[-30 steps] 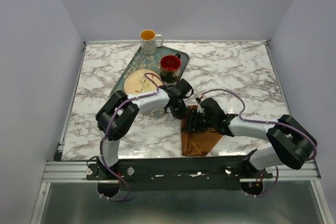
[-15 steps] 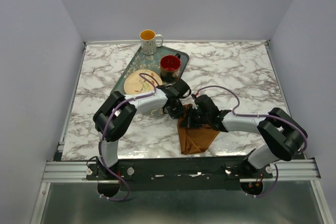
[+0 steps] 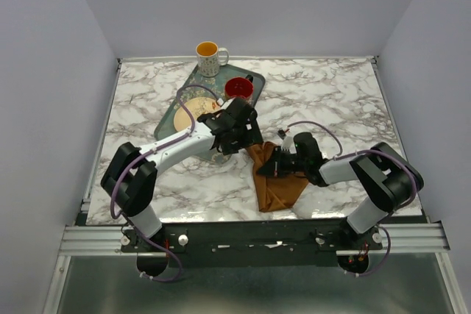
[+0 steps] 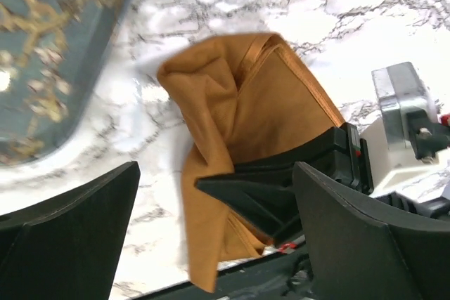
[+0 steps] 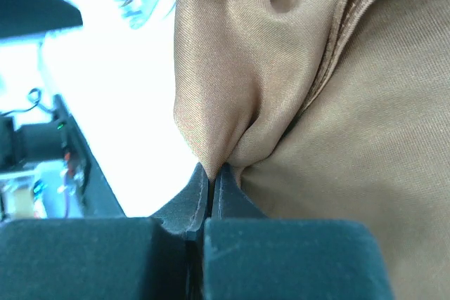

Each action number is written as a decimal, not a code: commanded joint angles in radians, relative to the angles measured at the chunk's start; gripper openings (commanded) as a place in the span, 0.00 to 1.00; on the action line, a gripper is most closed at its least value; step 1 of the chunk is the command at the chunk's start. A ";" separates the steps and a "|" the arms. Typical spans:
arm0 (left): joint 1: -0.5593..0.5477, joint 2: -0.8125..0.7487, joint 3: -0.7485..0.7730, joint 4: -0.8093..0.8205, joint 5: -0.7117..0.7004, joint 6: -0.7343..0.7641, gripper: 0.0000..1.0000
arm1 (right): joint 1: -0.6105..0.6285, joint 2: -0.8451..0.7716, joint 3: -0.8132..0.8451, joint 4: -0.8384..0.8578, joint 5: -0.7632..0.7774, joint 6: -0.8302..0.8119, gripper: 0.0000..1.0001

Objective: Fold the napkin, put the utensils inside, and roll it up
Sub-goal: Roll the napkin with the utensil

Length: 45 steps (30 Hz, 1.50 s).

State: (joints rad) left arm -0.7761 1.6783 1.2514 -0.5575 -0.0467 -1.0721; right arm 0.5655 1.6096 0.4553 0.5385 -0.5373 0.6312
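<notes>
On the desk's [image 3: 331, 101] near side, the left hand [image 3: 244, 136] has just opened, releasing the napkin [image 3: 278, 185]; the right hand [image 5: 211, 173] has clamped a bunched fold, so folding is unfinished

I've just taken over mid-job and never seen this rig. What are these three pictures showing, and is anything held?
Two robot arms are bolted at the near edge of a marble table, each ending in a two-finger gripper. The wide picture comes from a fixed camera above and behind them; the other two come from a camera on each wrist. On the table lie a brown napkin and a green tray carrying a plate and a red cup, with a white mug at its far end. The right gripper is shut, pinching a fold of the napkin. The left gripper is open over the napkin, holding nothing.
</notes>
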 commanded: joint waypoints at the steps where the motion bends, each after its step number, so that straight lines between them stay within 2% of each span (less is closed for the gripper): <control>1: 0.012 -0.097 -0.076 0.044 -0.051 0.220 0.96 | -0.035 0.071 -0.064 0.222 -0.210 0.010 0.00; 3: 0.012 -0.130 -0.099 0.065 -0.036 0.299 0.91 | -0.059 0.108 -0.087 0.309 -0.272 0.034 0.01; 4: 0.012 -0.144 -0.115 0.103 0.000 0.332 0.85 | -0.067 0.128 -0.096 0.348 -0.291 0.066 0.01; 5: 0.012 -0.158 -0.130 0.116 0.008 0.395 0.82 | -0.082 0.147 -0.102 0.385 -0.346 0.082 0.01; 9: 0.012 -0.193 -0.196 0.142 0.077 0.489 0.71 | -0.104 0.225 -0.124 0.544 -0.415 0.143 0.01; 10: 0.012 -0.196 -0.207 0.160 0.099 0.501 0.64 | -0.104 0.237 -0.127 0.546 -0.418 0.148 0.00; 12: 0.011 -0.196 -0.236 0.180 0.162 0.535 0.60 | -0.111 0.243 -0.135 0.552 -0.421 0.151 0.01; 16: 0.011 -0.158 -0.253 0.217 0.272 0.570 0.42 | -0.116 0.254 -0.130 0.516 -0.421 0.134 0.01; 21: 0.011 -0.094 -0.239 0.264 0.331 0.564 0.31 | -0.116 0.251 -0.109 0.437 -0.421 0.102 0.02; 22: 0.011 -0.086 -0.234 0.280 0.341 0.561 0.24 | -0.116 0.253 -0.106 0.430 -0.421 0.094 0.03; 26: 0.011 -0.025 -0.205 0.295 0.373 0.541 0.21 | -0.118 0.283 -0.089 0.419 -0.429 0.094 0.08; 36: 0.009 0.076 -0.152 0.309 0.367 0.554 0.19 | -0.124 0.289 -0.089 0.382 -0.431 0.074 0.10; 38: 0.009 0.086 -0.147 0.315 0.361 0.558 0.19 | -0.124 0.279 -0.083 0.358 -0.425 0.061 0.15; 40: 0.009 0.107 -0.133 0.315 0.360 0.561 0.19 | -0.124 0.263 -0.079 0.278 -0.403 0.033 0.19; 42: 0.009 0.130 -0.119 0.317 0.363 0.558 0.19 | -0.124 0.231 -0.076 0.200 -0.374 0.003 0.27; 45: 0.008 0.153 -0.110 0.317 0.367 0.554 0.18 | -0.124 0.175 -0.052 0.033 -0.321 -0.065 0.33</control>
State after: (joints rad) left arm -0.7612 1.7805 1.1141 -0.2680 0.3058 -0.5278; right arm 0.4427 1.8484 0.3828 0.8776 -0.9661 0.7006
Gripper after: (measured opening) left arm 0.187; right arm 0.284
